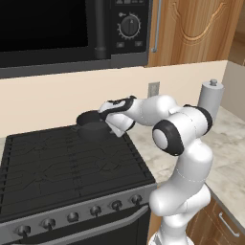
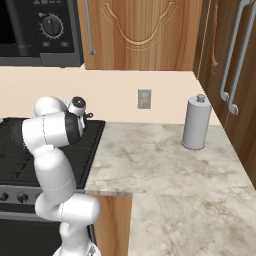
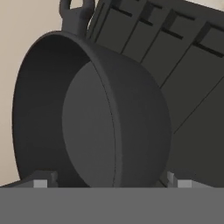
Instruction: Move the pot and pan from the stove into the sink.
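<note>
The stove [image 1: 67,167] fills the left base view. At about twelve o'clock on it, by the back wall, sits the pot [image 1: 93,125], nothing inside. The claw [image 1: 109,125] stands open at its rim, one finger [image 3: 41,180] inside, one outside. At three o'clock, a grey canister [image 1: 210,98] on the counter [image 2: 165,165].

Matt black pot [image 3: 118,131], smooth inside and out. Dark matt stove [image 1: 72,167] grates. Polished veined marble counter [image 2: 165,165]. Glossy carved wooden cabinets [image 2: 145,30].
</note>
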